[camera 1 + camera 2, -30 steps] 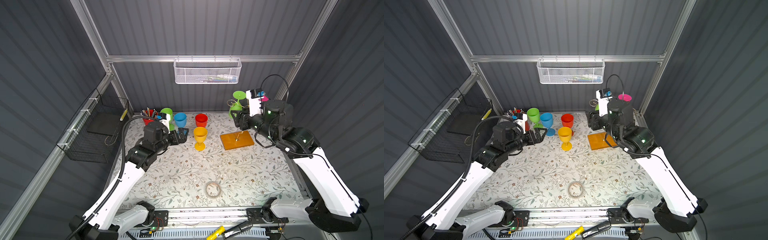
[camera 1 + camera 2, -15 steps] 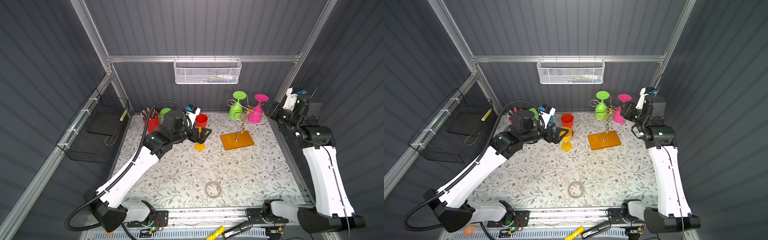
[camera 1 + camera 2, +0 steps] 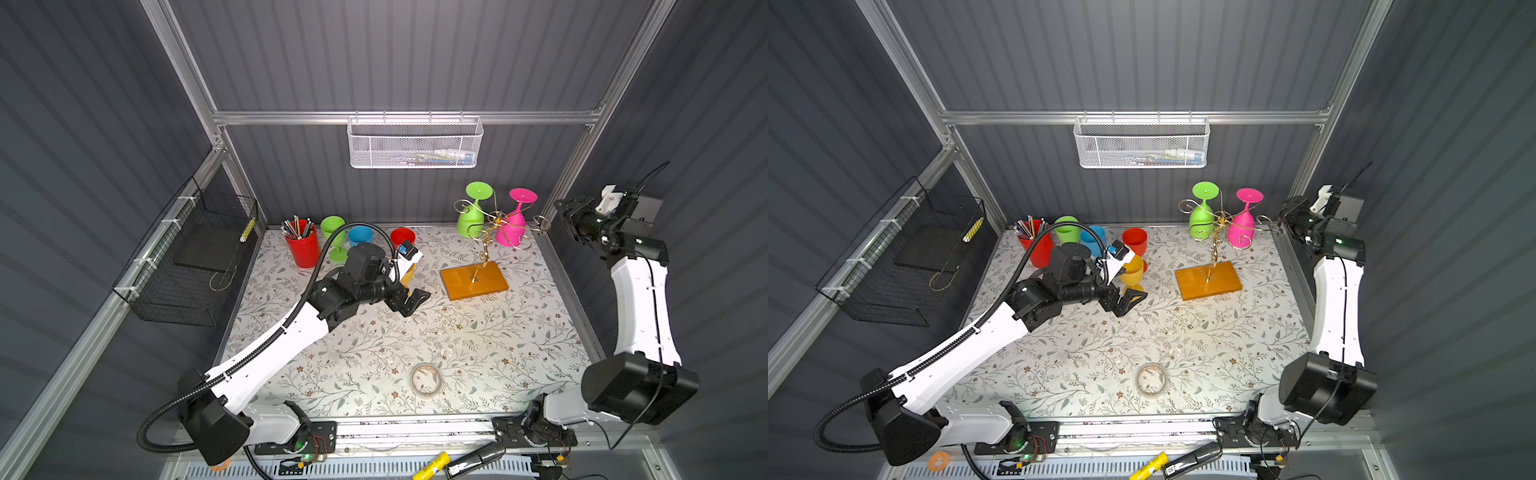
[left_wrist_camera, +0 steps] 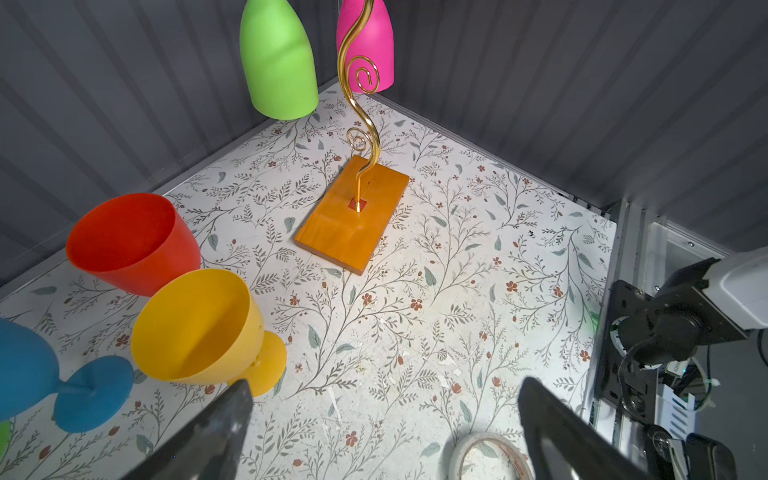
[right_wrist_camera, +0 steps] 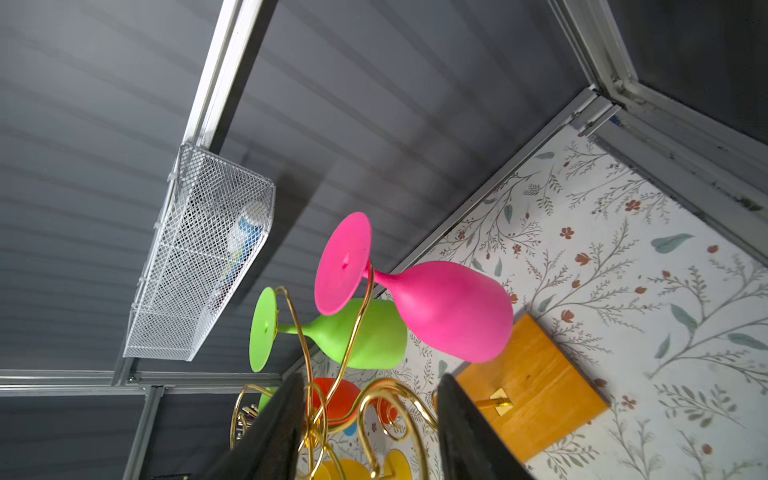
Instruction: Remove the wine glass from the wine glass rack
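The wine glass rack [image 3: 473, 283] [image 3: 1208, 281], a gold wire tree on an orange wooden base, stands at the back right. A pink wine glass [image 3: 510, 232] [image 5: 453, 311] and a green wine glass [image 3: 471, 220] [image 5: 365, 336] hang upside down on its arms. My right gripper [image 3: 559, 210] [image 5: 370, 399] hovers by the right wall, just right of the outermost spiral, open and holding nothing. My left gripper [image 3: 410, 302] [image 4: 384, 399] is open high over the table's middle, beside an upright yellow glass [image 4: 195, 328], left of the rack base [image 4: 353, 216].
Red [image 3: 402, 237], blue [image 3: 360, 236] and green [image 3: 333, 228] goblets and a red pencil cup [image 3: 302, 247] line the back left. A tape roll [image 3: 426, 379] lies near the front. A white mesh basket [image 3: 414, 143] hangs on the back wall, a black wire basket [image 3: 187, 266] on the left wall.
My right arm has drawn back from over the rack to the right wall. My left arm has swung right from the goblets toward the table's middle.
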Action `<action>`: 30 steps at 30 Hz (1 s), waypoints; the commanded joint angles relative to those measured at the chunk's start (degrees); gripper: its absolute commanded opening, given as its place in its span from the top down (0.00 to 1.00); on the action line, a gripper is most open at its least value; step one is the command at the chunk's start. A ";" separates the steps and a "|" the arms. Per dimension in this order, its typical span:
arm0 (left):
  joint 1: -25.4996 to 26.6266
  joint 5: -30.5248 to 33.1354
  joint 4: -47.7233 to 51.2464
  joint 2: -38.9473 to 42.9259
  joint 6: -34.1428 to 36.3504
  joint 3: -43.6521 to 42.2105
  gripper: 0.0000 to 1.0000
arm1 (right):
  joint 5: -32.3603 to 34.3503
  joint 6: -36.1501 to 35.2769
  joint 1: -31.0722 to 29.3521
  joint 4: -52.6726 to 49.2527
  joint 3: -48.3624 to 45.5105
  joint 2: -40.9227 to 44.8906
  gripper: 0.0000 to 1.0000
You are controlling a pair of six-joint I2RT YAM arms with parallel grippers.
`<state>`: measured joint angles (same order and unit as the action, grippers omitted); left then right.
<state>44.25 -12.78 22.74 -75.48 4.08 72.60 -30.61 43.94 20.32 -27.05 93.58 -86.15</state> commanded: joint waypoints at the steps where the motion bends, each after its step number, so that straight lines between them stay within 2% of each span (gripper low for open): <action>1: 0.49 -1.54 -1.41 1.29 2.18 -1.16 0.00 | -3.73 1.42 0.11 1.13 4.07 -2.45 0.47; 15: 0.66 -1.92 -2.20 2.62 2.61 -2.58 0.00 | -0.93 2.46 -1.28 3.68 8.24 -9.22 0.54; 30: 0.66 -1.89 -1.65 2.93 3.28 -2.64 0.00 | 3.14 1.13 -4.11 -1.60 18.42 -15.95 0.58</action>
<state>44.60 -13.78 20.93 -74.19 6.04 70.59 -28.67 46.00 16.80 -27.16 110.00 -100.99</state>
